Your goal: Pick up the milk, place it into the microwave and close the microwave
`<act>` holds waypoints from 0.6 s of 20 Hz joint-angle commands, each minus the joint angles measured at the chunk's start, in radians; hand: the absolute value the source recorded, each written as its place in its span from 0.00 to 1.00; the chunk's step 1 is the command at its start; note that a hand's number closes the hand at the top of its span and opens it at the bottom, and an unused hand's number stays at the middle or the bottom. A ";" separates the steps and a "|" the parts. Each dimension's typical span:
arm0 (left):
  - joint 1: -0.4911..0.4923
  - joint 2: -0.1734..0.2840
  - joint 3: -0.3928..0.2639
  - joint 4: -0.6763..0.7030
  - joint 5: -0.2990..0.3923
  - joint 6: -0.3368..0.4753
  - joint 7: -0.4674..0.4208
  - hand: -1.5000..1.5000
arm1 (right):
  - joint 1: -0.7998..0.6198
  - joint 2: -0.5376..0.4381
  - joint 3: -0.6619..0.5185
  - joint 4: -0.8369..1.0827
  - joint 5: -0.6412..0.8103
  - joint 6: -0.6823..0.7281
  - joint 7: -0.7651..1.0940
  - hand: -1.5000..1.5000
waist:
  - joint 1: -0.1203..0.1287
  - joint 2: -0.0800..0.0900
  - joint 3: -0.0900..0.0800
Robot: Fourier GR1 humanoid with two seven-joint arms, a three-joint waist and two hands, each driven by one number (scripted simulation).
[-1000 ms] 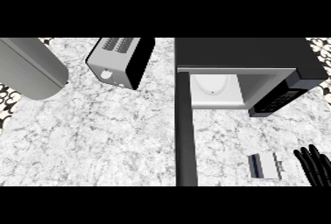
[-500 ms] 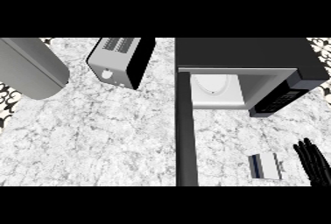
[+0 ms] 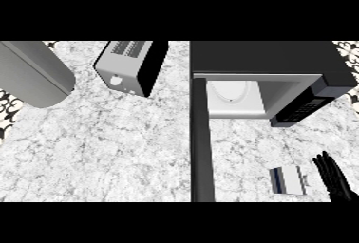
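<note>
The milk carton [image 3: 288, 180], white with a dark blue side, stands on the marble counter near the lower right. My right hand [image 3: 335, 179] comes in at the lower right edge, fingers straight and open, just right of the carton and apart from it. The black microwave [image 3: 270, 71] sits at the upper right with its cavity [image 3: 235, 97] showing a white inside. Its open door [image 3: 201, 142] sticks out toward me as a long dark bar left of the carton. My left hand is out of sight.
A silver and black toaster [image 3: 129, 66] stands at the upper middle. A large grey cylinder [image 3: 32, 73] lies at the upper left. Marble counter [image 3: 105, 152] spreads left of the door.
My right hand has slid a little to the left and up, closer to the milk carton. Nothing else has moved.
</note>
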 commanded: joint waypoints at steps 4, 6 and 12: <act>0.052 -0.065 -0.017 -0.031 -0.018 -0.047 -0.048 0.00 | -0.066 -0.054 -0.016 0.175 0.006 0.034 -0.102 0.00 | 0.000 -0.001 0.000; 0.001 -0.040 0.006 -0.053 0.034 -0.024 0.051 0.00 | -0.151 -0.040 0.011 0.311 0.077 -0.046 -0.189 0.00 | 0.001 0.001 0.000; 0.028 -0.014 0.091 -0.049 0.104 -0.076 0.043 0.00 | -0.239 -0.062 0.003 0.458 0.083 -0.098 -0.234 0.00 | 0.002 0.000 0.000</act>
